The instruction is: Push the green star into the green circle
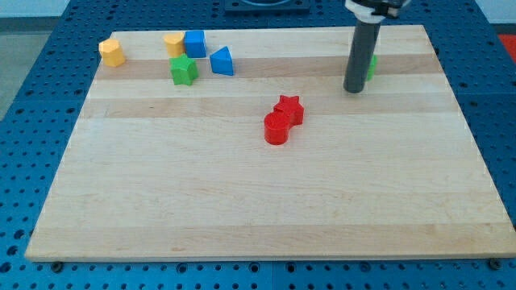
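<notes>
**Green star sits far from the green circle**

You can see my tip (353, 90) down on the wooden board (242, 201) near the view's top right. My arm has no hand, just a dark rod, so nothing is held or squeezed. Right behind the rod a bit of the green circle (372, 66) peeks out; most of it is hidden, so you cannot tell if they touch.

The green star (184, 70) is well apart from my tip, over at the view's top left. Around it you see a yellow block (173, 43), a blue cube (194, 43) and a blue wedge (222, 61). Another yellow block (112, 52) sits farther left.

Near the middle, a red star (289, 109) touches a red round block (276, 128).
</notes>
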